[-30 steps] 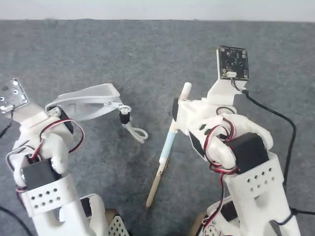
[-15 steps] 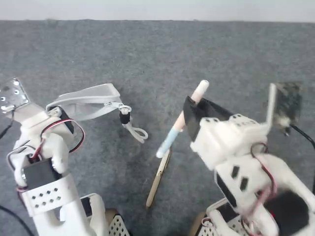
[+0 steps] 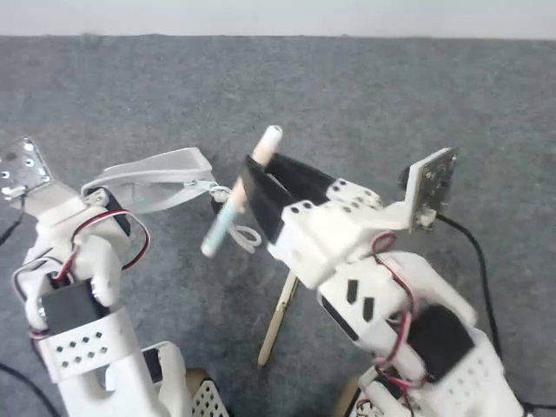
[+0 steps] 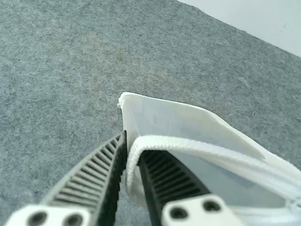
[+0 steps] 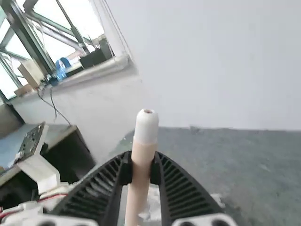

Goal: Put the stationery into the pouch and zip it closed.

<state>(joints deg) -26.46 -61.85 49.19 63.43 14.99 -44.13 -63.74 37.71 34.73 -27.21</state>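
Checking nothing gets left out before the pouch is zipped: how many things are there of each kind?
Pen: 1, the pen clamped in the right gripper, up off the table.
Wooden stick: 1, the wooden stick lying on the table.
Pouch: 1, the pouch, its edge pinched by the left gripper.
Total: 3.

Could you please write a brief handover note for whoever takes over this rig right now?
Left gripper: shut on the rim of the white pouch.
Right gripper: shut on the pen, held in the air beside the pouch's zipper end.
Wooden stick: lying on the grey table by the right arm.
Done: pen lifted.
Left: pen into pouch, stick into pouch, zip it closed.
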